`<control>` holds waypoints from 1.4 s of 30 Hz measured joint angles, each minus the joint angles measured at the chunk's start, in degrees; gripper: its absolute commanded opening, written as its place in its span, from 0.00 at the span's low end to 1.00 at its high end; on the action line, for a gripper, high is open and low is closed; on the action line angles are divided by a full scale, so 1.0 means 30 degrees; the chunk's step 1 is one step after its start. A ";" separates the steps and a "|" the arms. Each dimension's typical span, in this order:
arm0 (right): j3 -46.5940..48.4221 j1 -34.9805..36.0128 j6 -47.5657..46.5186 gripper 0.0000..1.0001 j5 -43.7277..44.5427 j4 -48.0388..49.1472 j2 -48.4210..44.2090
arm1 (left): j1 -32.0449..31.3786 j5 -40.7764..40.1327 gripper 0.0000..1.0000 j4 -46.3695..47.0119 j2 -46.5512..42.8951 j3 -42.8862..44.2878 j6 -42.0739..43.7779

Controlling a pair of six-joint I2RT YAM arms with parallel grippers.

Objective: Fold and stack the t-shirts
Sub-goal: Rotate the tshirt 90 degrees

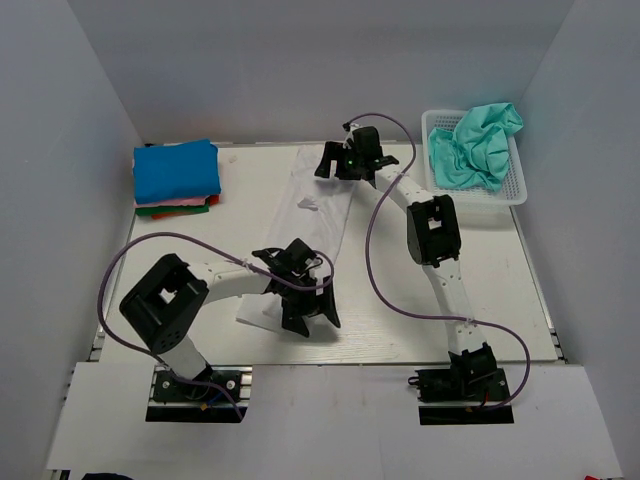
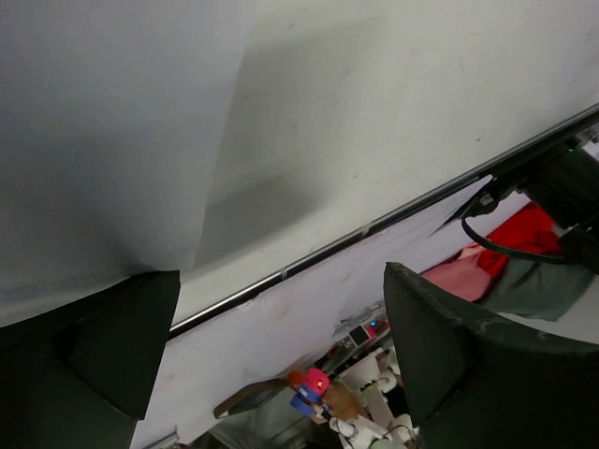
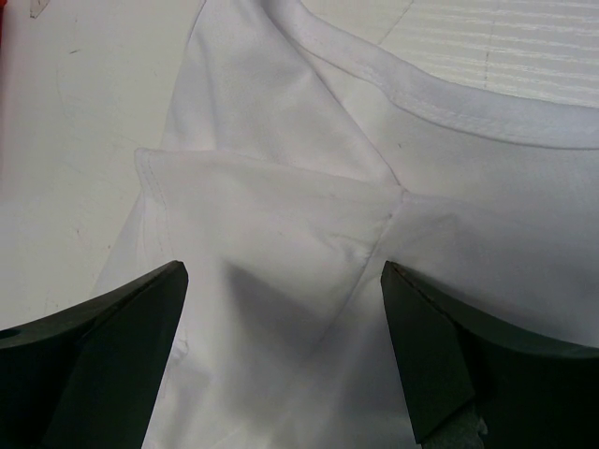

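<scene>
Four shirts look finished: a blue t-shirt (image 1: 177, 170) tops a folded stack at the far left of the table (image 1: 480, 290), with pink, green and red layers (image 1: 178, 206) showing beneath it. The white t-shirt (image 1: 318, 205) is the one in hand. It lies in the middle as a long narrow strip running from far centre towards the near left, with a sleeve turned in beside the collar, so I judge it partly folded and not yet stacked. The right gripper (image 3: 284, 267) hovers over that collar end, its fingers wide with nothing between them. The left gripper (image 2: 281, 271) is at the near end, fingers also wide and empty, with the cloth's edge just beside one of them. The teal-green t-shirt (image 1: 478, 145) sits crumpled in the white mesh basket (image 1: 512, 196) at the far right, not yet folded. The right arm stretches between the white shirt and the basket, and purple cables (image 1: 372, 250) loop over the table; either could snag a fold.
</scene>
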 measured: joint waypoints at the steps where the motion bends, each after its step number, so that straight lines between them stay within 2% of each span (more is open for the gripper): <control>1: -0.0087 -0.0007 -0.0007 0.90 -0.0029 0.0102 0.0000 | -0.0124 -0.0058 1.00 -0.0182 0.0255 0.0401 0.0102; 5: -0.0743 -0.0080 -0.0160 0.90 -0.0379 0.0911 -0.0168 | -0.0561 -0.1821 1.00 -0.2033 0.0736 0.2856 0.1056; 10: -0.1931 -0.0095 -0.0925 0.90 -0.0510 0.1086 -0.0933 | -0.0546 -0.4568 1.00 -0.4000 -0.0590 0.5530 0.2120; 19: -0.3789 -0.0066 -0.3264 0.90 0.0029 -0.2499 -0.3687 | -0.0299 -0.9282 1.00 -0.7657 -0.1559 0.5639 0.3082; 24: -0.4816 0.0138 -0.4014 0.90 0.0758 -0.4648 -0.5843 | -0.0291 -1.0346 1.00 -0.7992 -0.0087 0.4794 0.3526; 28: -0.5719 0.0386 -0.4306 0.90 0.1239 -0.5778 -0.6761 | -0.0291 -1.0601 1.00 -0.8072 0.1290 0.4189 0.3854; 35: -0.5676 0.0809 -0.4386 0.90 0.1355 -0.7089 -0.5566 | -0.0291 -0.9442 1.00 -0.7759 0.1668 0.3519 0.4539; 42: -0.2929 0.0809 -0.4073 0.90 0.1953 -0.7060 -0.3461 | -0.0342 -0.6761 1.00 -0.7446 0.2040 0.3847 0.4605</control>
